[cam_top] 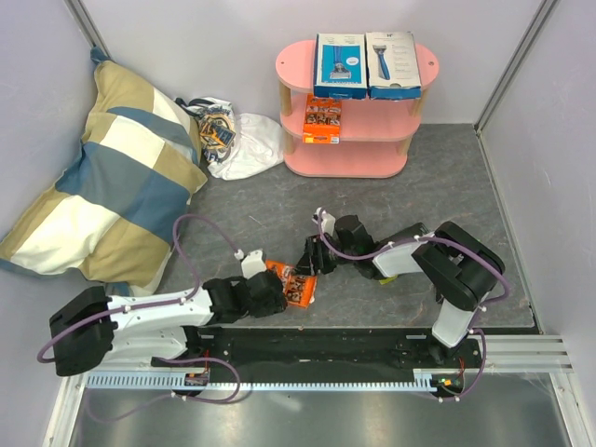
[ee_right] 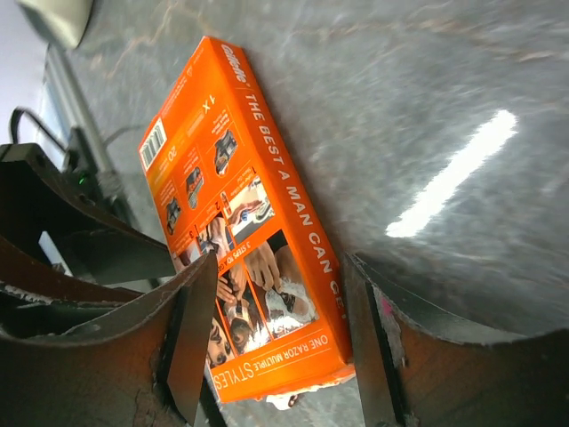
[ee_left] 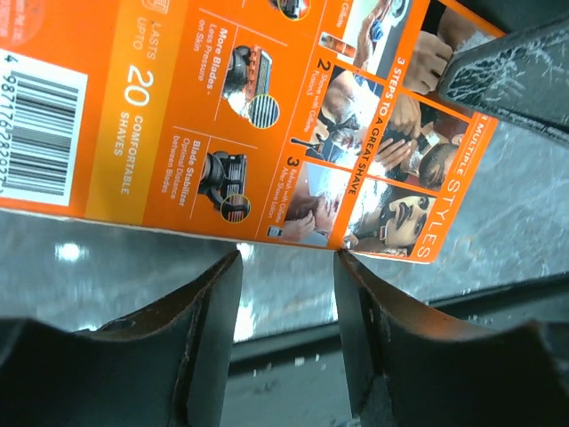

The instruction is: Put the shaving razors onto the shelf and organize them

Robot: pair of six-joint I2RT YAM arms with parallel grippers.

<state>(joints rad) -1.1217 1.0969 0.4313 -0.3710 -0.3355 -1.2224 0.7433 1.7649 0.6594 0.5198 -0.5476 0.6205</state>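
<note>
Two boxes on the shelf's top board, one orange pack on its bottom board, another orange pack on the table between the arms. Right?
No: the top view shows the shelved orange pack on the middle board of the shelf, not the bottom. The blue box, white box and second orange pack are as stated.

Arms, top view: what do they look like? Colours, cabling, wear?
Left arm and right arm match: white links, black joint housings, purple cables looping alongside. Left hand and right hand have dark wedge-shaped fingers, scuffed and scratched.
</note>
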